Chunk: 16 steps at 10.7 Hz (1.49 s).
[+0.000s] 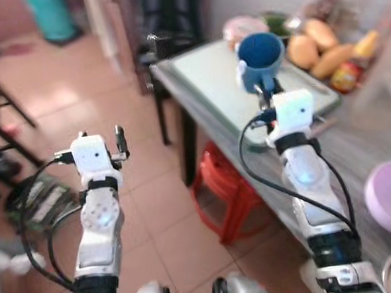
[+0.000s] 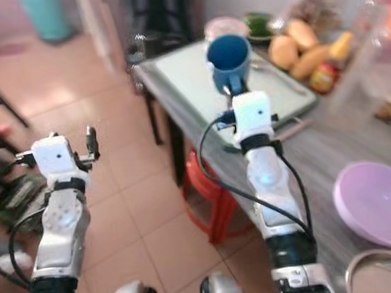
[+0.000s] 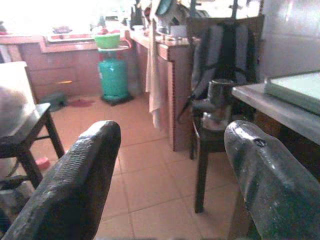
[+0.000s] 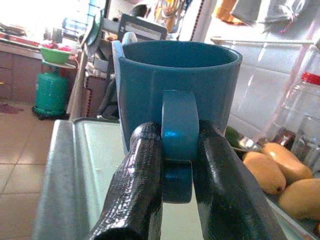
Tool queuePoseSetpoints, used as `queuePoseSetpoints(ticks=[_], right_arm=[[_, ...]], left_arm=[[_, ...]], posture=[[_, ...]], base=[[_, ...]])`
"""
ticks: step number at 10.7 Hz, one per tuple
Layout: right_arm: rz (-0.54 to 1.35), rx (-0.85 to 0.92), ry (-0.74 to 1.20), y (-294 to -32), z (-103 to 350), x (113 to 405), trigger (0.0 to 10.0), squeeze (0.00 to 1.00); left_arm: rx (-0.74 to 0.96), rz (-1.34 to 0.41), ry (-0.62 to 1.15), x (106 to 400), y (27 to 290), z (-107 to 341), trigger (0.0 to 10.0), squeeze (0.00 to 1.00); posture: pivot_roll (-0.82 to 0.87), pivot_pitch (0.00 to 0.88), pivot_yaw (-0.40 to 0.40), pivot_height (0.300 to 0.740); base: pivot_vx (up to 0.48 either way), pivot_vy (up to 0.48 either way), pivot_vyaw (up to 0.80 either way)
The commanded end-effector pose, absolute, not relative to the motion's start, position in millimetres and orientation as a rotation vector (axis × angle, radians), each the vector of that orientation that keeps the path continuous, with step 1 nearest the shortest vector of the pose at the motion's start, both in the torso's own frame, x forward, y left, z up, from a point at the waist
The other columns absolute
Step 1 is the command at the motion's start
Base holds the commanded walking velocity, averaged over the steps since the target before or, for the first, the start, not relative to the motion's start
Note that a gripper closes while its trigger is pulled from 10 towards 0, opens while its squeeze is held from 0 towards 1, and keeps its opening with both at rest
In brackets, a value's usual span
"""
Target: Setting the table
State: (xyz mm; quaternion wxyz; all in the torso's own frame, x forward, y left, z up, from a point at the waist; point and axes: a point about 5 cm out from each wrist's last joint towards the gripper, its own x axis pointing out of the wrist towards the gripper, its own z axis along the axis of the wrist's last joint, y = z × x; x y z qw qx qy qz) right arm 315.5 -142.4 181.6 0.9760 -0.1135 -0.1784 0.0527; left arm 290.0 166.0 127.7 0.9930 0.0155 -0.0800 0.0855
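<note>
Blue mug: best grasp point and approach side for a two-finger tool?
Grip the handle. The blue mug stands upright with its open mouth up, and the handle is a flat vertical loop facing the robot, thin enough for two fingers to pinch from either side. Come in level from the robot's side, as the right tool does now, shut on that loop.

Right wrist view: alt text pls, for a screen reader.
The right end effector is shut on the handle of an upright blue mug, held over a pale green tray. Mangoes lie beside it, kitchen clutter behind.
</note>
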Motion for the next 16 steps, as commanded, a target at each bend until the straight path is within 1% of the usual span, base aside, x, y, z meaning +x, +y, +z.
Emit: queuePoseSetpoints(ticks=[1,4,5,10,13,16], right_arm=[[0.101,-0.210,-0.384,-143.3,186.3,314.2,10.0,0.00],[0.095,-0.213,-0.380,-145.6,185.9,314.6,10.0,0.00],[0.099,-0.214,-0.380,-144.9,185.6,314.3,10.0,0.00],[0.099,-0.218,-0.377,-146.1,185.6,314.3,10.0,0.00],[0.097,-0.221,-0.372,-146.5,185.4,315.0,10.0,0.00],[0.091,-0.221,-0.371,-146.9,186.2,316.0,10.0,0.00]], left_arm=[[0.031,0.178,-0.166,289.7,166.0,130.8,10.0,0.00],[0.011,0.179,-0.156,291.2,166.9,131.5,10.0,0.00],[0.004,0.180,-0.150,291.0,166.6,131.0,10.0,0.00],[-0.003,0.173,-0.143,291.6,166.3,130.5,10.0,0.00],[0.003,0.162,-0.152,291.6,165.6,131.6,10.0,0.00],[-0.020,0.059,-0.185,290.7,156.8,135.6,10.0,0.00]], posture=[[-0.02,0.102,-0.015,0.740],[-0.03,0.106,-0.018,0.740],[-0.03,0.107,-0.019,0.740],[-0.03,0.107,-0.022,0.740],[-0.03,0.106,-0.023,0.740],[-0.03,0.104,-0.023,0.740]], base=[[0.000,0.000,0.00],[-0.290,0.000,-0.59],[-0.382,0.000,0.00],[-0.375,0.302,0.00],[0.000,0.000,-0.80],[0.000,0.000,-0.80]])
